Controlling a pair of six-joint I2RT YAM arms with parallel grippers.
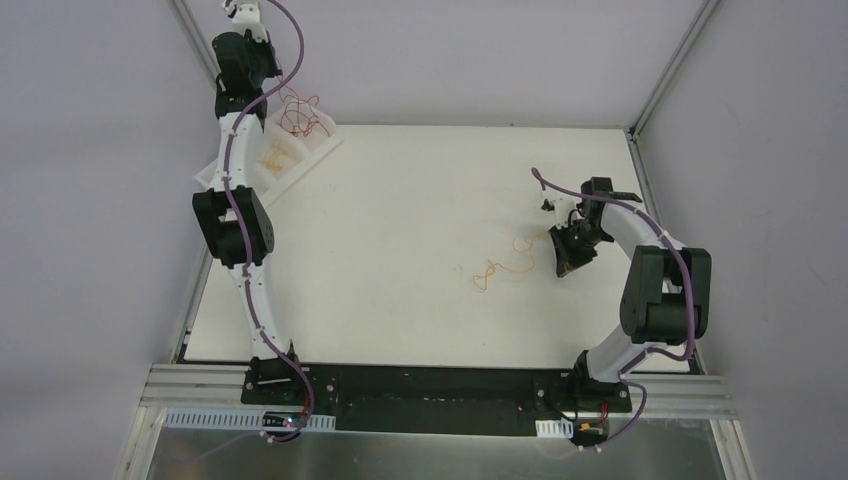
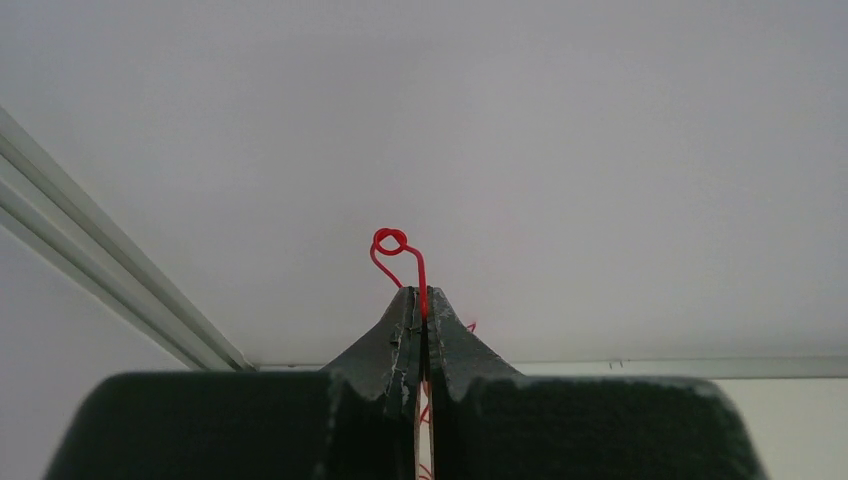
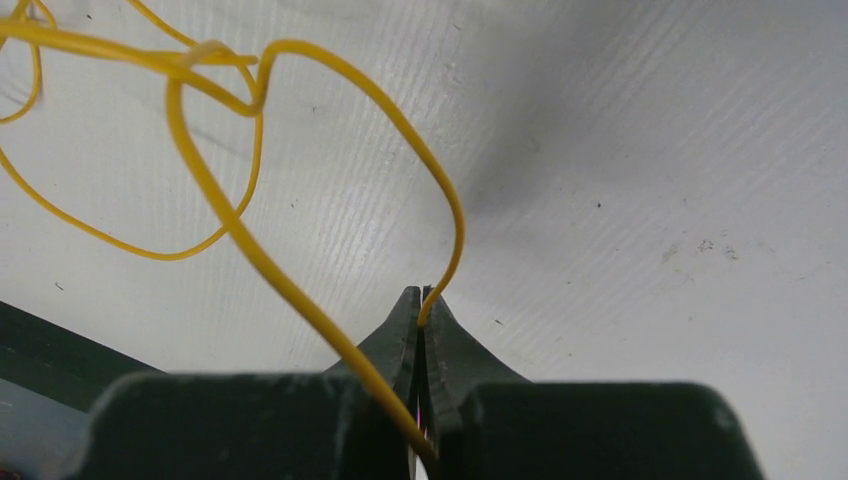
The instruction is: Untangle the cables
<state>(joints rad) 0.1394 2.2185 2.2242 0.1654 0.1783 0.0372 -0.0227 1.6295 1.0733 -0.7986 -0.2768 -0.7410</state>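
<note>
Near the tray, clamped tight on a red cable with the left gripper; well right of it, pinched on a yellow cable with the right gripper.

The left arm stretches to the far left corner, above a white tray with red cables. The right gripper is low at the table, orange and yellow cables just left of it.

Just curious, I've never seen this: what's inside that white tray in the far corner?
Thin red wires in one compartment, yellowish ones in another. The left arm hides part of the tray.
</note>
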